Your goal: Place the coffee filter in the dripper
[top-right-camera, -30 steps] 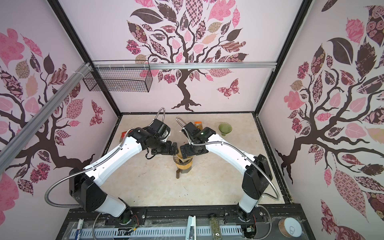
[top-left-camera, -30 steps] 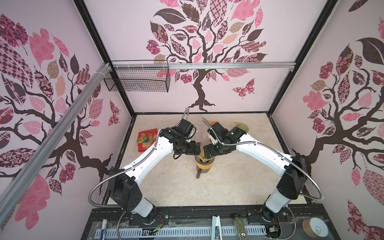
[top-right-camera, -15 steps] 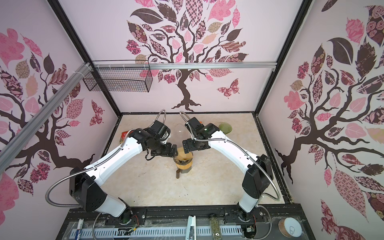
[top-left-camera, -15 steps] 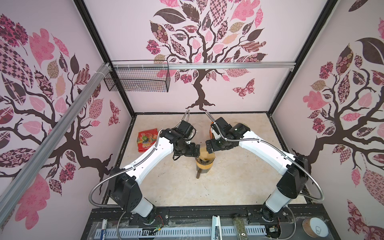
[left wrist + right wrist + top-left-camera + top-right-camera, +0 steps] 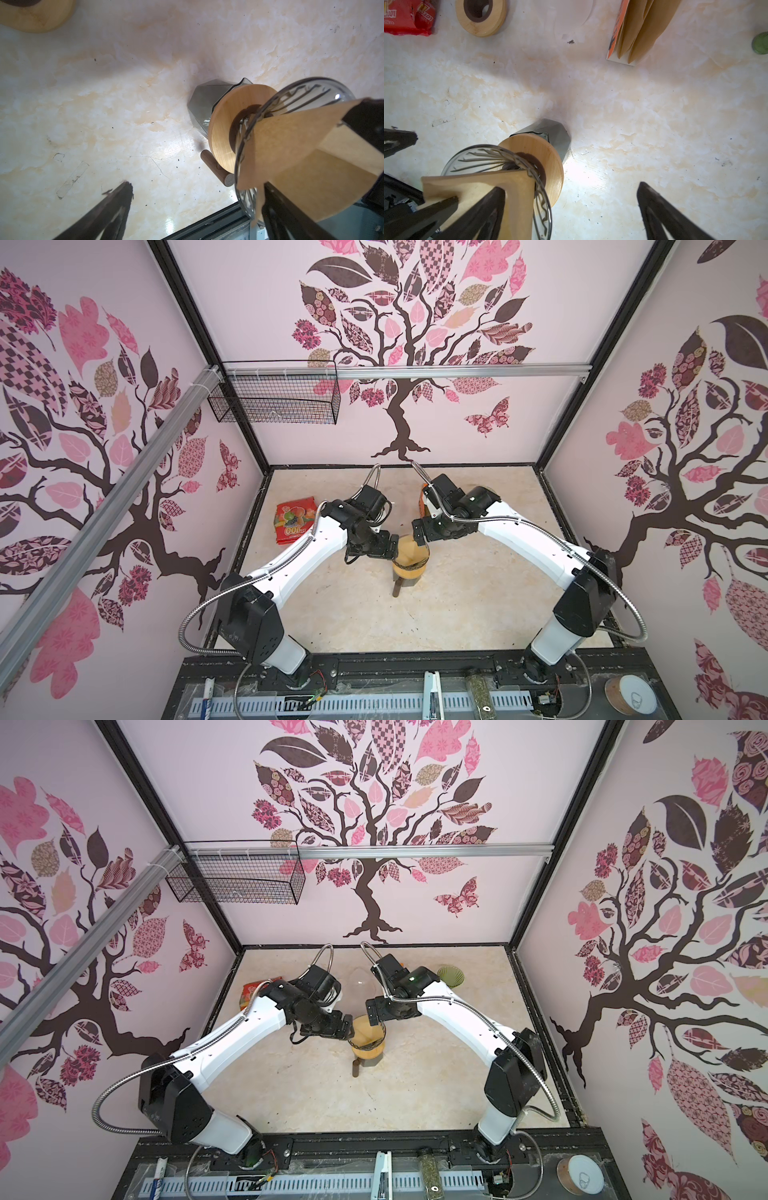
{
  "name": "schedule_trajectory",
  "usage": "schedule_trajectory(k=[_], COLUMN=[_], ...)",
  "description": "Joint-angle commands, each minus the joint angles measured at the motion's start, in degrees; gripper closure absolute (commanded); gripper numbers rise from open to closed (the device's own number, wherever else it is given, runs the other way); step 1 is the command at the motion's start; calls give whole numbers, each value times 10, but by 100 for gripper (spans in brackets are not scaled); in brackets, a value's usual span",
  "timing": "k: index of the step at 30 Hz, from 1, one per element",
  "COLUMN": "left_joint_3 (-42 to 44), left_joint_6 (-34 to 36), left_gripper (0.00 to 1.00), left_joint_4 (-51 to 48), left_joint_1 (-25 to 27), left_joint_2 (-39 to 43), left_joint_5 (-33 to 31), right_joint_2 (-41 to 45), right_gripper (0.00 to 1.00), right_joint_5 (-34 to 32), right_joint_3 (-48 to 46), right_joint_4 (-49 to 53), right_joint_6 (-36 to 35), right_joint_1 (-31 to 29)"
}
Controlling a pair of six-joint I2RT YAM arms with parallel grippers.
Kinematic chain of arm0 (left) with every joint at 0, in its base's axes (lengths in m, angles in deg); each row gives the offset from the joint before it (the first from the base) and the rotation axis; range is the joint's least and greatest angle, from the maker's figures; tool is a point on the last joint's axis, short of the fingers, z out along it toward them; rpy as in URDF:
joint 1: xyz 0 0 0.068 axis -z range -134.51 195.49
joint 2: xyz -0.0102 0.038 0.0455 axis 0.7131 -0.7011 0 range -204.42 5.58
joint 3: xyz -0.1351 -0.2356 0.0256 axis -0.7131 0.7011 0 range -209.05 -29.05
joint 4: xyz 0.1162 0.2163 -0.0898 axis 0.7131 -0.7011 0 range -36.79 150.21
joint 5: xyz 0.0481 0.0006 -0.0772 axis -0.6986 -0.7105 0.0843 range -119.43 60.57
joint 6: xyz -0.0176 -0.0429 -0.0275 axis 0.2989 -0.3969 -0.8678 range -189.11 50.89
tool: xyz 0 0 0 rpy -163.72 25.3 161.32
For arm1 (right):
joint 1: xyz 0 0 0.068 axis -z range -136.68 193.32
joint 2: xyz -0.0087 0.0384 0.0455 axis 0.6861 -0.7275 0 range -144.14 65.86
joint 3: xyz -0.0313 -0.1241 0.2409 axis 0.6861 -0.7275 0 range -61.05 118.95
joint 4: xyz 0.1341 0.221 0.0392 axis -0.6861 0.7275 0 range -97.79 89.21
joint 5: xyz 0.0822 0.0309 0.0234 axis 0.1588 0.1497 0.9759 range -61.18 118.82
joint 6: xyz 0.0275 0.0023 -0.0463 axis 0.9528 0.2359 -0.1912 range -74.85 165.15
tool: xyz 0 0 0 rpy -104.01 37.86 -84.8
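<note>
Nearest us, mid-tabletop [image 5: 457, 605], the dripper [image 5: 423, 562] sits on its carafe [image 5: 205, 106], the filter [image 5: 409, 549] standing folded inside it. Our left hand [image 5: 394, 546] and right hand [image 5: 417, 531] flank it, both spread wide, gripping nothing. Beyond lie a bag [image 5: 293, 520] and a bowl [image 5: 451, 975].

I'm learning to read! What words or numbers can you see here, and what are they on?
"100", upside down in a top view, on the red snack packet; its small print is too blurred.
Orange filter pack: black letters, unreadable.
Nothing else readable.
</note>
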Motion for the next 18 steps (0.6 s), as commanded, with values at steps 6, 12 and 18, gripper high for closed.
schedule_trajectory(k=[6,12,18], left_joint_3=[22,24,26], left_joint_6=[15,16,17], left_gripper=[3,3,3], left_joint_4=[-3,-3,-2], left_joint_1=[2,2,2], left_joint_2=[11,4,-3], left_joint_5=[4,5,5], right_joint_2=[-10,-12,-12], right_gripper=[0,0,0], right_joint_5=[-5,-11,-12], right_joint_3=[-19,-29,-37], right_joint_4=[-14,-21,-28], right_joint_6=[1,2,2], right_joint_1=[0,1,1])
